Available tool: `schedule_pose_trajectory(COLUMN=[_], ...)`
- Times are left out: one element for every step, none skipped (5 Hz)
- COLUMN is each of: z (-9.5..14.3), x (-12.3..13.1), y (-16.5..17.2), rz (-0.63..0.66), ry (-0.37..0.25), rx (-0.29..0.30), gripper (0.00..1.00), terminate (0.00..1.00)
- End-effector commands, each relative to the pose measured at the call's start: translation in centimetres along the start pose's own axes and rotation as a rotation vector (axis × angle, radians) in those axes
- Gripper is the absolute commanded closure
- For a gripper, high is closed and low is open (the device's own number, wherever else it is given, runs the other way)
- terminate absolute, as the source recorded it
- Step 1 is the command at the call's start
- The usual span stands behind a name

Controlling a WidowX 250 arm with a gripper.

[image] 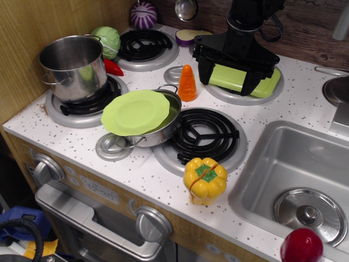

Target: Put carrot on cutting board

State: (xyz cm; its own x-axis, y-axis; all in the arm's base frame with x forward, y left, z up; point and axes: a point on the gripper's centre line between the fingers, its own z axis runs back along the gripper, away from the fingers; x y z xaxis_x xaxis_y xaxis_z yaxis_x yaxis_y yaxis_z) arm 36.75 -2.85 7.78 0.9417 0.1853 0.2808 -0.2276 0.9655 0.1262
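Carrot [187, 83] first: the small orange plastic cone with ridged rings stands upright on the speckled white counter [136, 174], blunt tip up, so its long axis runs vertically. It has not reached its goal yet. Just to its right lies the flat lime-green plastic cutting board [267, 87], resting across the back-right burner and partly covered from view by the black robot gripper [234, 79] that hangs over it.

That gripper's two black fingers [204, 71] are spread wide, with nothing between them. The left finger comes down just beside the carrot, apart from it as far as I can judge, though the angle makes the gap hard to read. So the carrot lies to the camera-left of the fingers, outside their span rather than between them.

In front of the carrot sits a round wavy-edged light-green plate [135, 112] laid on a small steel pan [163, 128]. Farther front of the carrot, near the counter edge, stands a yellow plastic bell pepper [205, 180]. Left of the carrot, past the plate, a tall shiny steel pot [73, 66] occupies a burner.

The coming move likely turns on shifting the gripper sideways toward the carrot until the cone stands between the fingers, then closing across its ridged body. Its tapering shape may slip upward under a pinch, so a low grasp seems safer.
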Motion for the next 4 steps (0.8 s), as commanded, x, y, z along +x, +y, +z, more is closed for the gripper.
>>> schedule_pose_trajectory(z=[0.0,-0.1,-0.2,-0.2], x=[0.0,1.1,1.9,2.7], y=[0.0,2.6,4.4,6.0], rz=[0.0,-0.032,-0.056,-0.065], ry=[0.0,-0.02,-0.038,-0.047], rx=[0.0,0.027,0.05,0.058], gripper=[0.0,0.0,0.0,0.0], terminate=[0.0,0.0,0.0,0.0])
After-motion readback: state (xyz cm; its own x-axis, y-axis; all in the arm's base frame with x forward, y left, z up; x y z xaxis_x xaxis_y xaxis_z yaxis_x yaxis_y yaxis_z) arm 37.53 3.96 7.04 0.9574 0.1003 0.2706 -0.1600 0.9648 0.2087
